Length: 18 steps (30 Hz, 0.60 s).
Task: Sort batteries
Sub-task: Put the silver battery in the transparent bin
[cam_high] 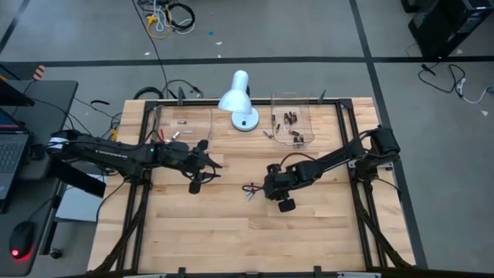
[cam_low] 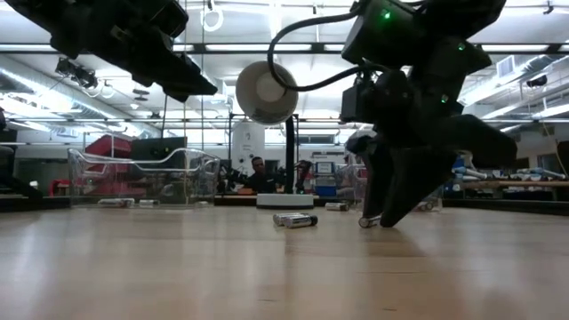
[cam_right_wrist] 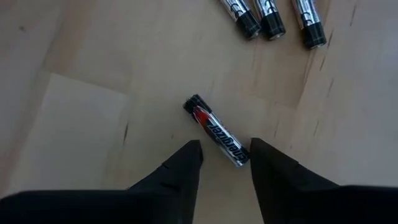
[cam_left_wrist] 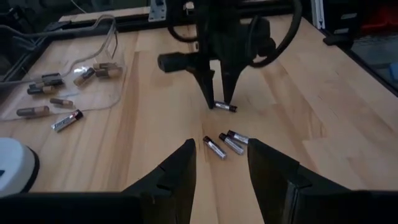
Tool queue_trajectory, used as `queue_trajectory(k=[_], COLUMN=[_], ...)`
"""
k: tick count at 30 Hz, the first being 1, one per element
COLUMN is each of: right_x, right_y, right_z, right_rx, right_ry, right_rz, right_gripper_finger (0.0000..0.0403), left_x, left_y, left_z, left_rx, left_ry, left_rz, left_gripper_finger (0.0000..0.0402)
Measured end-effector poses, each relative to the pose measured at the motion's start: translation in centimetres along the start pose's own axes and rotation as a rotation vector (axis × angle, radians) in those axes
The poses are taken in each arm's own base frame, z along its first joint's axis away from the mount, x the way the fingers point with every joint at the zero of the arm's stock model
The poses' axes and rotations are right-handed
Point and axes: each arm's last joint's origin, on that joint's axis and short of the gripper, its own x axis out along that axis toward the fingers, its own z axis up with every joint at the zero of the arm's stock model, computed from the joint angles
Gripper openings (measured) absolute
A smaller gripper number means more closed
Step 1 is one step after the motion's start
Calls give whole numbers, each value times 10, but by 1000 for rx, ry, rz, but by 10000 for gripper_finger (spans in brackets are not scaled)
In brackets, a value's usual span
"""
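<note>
Silvery-grey cylinder batteries with dark ends lie loose on the pale wooden desk [cam_high: 231, 232] near the middle of the high view. One of them, a silver cell with a red-and-black label [cam_right_wrist: 216, 132], sits just ahead of the right pincer [cam_right_wrist: 225, 155], whose two dark fingers stand apart on either side of its near end, tips down at the wood. Three more silver cells [cam_right_wrist: 270, 15] lie side by side at the top of the right wrist view, apart from the first.

Further batteries, some coppery brown, rest in the clear plastic tray [cam_high: 292, 127] at upper right of the high view, right of the white desk lamp [cam_high: 238, 100]; a second clear tray [cam_high: 184, 123] at upper left holds a few.

My reading: the step in hand is picking up the labelled cell. Its jaws are released, holding nothing. Next it should settle squarely over the cell's middle, close, lift, and carry it to the matching tray.

Left pincer [cam_left_wrist: 221, 165] hovers left of centre, fingers parted and empty, waiting.
</note>
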Motion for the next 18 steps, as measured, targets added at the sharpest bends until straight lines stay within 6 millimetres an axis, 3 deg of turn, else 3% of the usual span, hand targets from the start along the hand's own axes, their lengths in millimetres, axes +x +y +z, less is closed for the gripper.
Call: queue_trajectory(k=[11,18], right_x=[1,1], right_y=[-11,-11], right_z=[0,2], right_rx=[102,142], right_ry=[-23,-51], right_rz=[73,75], right_gripper_finger=[17,7], left_x=[0,0], left_y=[0,1], left_z=[4,6], left_rx=[4,30], left_ry=[-42,-67], left_rz=[4,6], left_gripper_finger=[142,142])
